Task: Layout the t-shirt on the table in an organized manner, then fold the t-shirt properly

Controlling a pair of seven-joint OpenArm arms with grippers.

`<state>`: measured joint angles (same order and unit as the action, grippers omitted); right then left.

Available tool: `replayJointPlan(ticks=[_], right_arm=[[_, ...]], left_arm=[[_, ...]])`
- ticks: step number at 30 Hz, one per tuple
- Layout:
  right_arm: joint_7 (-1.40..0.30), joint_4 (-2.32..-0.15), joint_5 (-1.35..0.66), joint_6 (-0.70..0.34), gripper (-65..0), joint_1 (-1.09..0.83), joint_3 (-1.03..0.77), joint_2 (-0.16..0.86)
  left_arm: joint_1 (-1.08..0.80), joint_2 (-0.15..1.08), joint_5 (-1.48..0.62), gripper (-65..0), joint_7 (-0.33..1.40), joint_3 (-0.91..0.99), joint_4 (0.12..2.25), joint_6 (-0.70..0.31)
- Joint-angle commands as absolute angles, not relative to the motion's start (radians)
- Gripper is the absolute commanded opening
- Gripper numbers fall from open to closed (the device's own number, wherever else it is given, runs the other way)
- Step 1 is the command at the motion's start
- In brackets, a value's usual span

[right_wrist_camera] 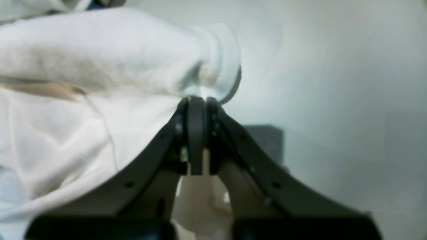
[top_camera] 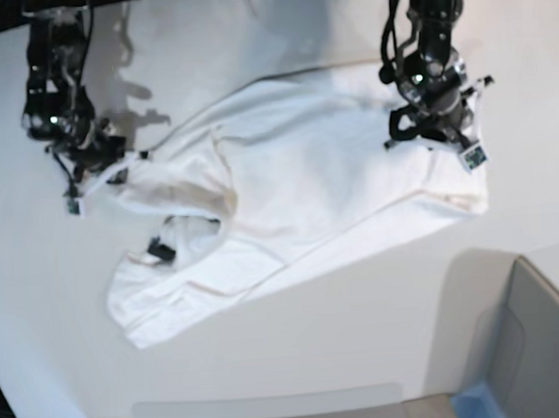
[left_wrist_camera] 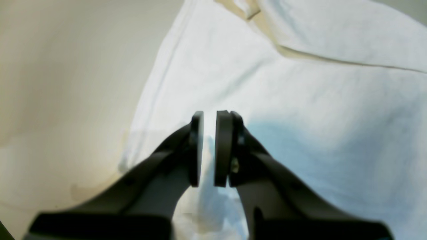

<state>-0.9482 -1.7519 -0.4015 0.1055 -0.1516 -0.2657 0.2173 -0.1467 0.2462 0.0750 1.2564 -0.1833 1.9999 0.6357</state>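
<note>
Left gripper [left_wrist_camera: 206, 148] sits high over the t-shirt [top_camera: 287, 184] near its hem at right of the base view, jaws narrowly apart with white cloth showing in the gap, firm pinch not confirmed; right gripper [right_wrist_camera: 196, 133] at upper left is clamped on a sleeve edge. Shirt lies crumpled and slanted mid-table [top_camera: 348, 339], so the step looks like layout, and next calls for a secure left grip, then both ends drawn apart. Open room lies on all sides; grey box [top_camera: 523, 345] at lower right is well apart.
</note>
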Motion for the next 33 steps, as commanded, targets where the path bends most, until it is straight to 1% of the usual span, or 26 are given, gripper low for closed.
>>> replayJointPlan(ticks=[1, 4, 6, 11, 13, 14, 16, 19, 22, 25, 29, 31, 33], right_arm=[[-0.926, -1.790, -0.409, 0.101, -65.0, -0.136, -0.271, 0.226], [-0.926, -1.801, -0.409, 0.101, -65.0, -0.134, -0.271, 0.226], [-0.926, -1.793, -0.404, 0.101, -65.0, -0.125, -0.269, 0.226], [-0.926, -1.751, -0.407, 0.101, -65.0, -0.124, -0.265, 0.226], [-0.926, -1.736, -0.407, 0.101, -65.0, -0.114, -0.265, 0.226], [-0.926, -1.730, -0.404, 0.101, -65.0, -0.111, -0.265, 0.226], [-0.926, -1.721, -0.403, 0.101, -65.0, -0.110, -0.265, 0.226], [-0.926, -1.715, -0.403, 0.101, -65.0, -0.110, -0.265, 0.226], [-0.926, -1.713, -0.403, 0.101, -65.0, -0.110, -0.265, 0.226], [-0.926, -1.710, -0.403, 0.101, -65.0, -0.110, -0.265, 0.226], [-0.926, -1.698, -0.403, 0.101, -65.0, -0.108, -0.265, 0.226], [-0.926, -1.698, -0.406, 0.101, -65.0, -0.108, -0.265, 0.226], [-0.926, -1.698, -0.407, 0.101, -65.0, -0.108, -0.265, 0.225]], left_arm=[[-0.137, 0.251, 0.087, -58.8, 1.279, -0.182, 2.018, 0.642], [-0.171, 0.251, 0.087, -58.5, 1.291, -0.185, 2.018, 0.642], [-0.182, 0.251, 0.087, -56.6, 1.294, -0.185, 2.017, 0.644], [-0.236, 0.251, 0.087, -46.1, 1.282, -0.186, 2.023, 0.644], [-0.259, 0.252, 0.087, -42.0, 1.247, -0.185, 2.028, 0.644], [-0.278, 0.255, 0.087, -41.1, 1.218, -0.179, 2.029, 0.644], [-0.332, 0.262, 0.087, -41.0, 1.147, -0.163, 2.029, 0.644], [-0.383, 0.297, 0.088, -41.0, 1.089, -0.142, 2.029, 0.644], [-0.406, 0.331, 0.088, -41.0, 1.073, -0.137, 2.029, 0.644], [-0.409, 0.332, 0.082, -40.5, 1.073, -0.143, 2.041, 0.638], [-0.440, 0.331, 0.077, -35.9, 1.067, -0.143, 2.046, 0.636], [-0.444, 0.331, 0.074, -35.7, 1.040, -0.145, 2.046, 0.634], [-0.473, 0.341, 0.028, -35.7, 0.990, -0.163, 2.046, 0.634]])
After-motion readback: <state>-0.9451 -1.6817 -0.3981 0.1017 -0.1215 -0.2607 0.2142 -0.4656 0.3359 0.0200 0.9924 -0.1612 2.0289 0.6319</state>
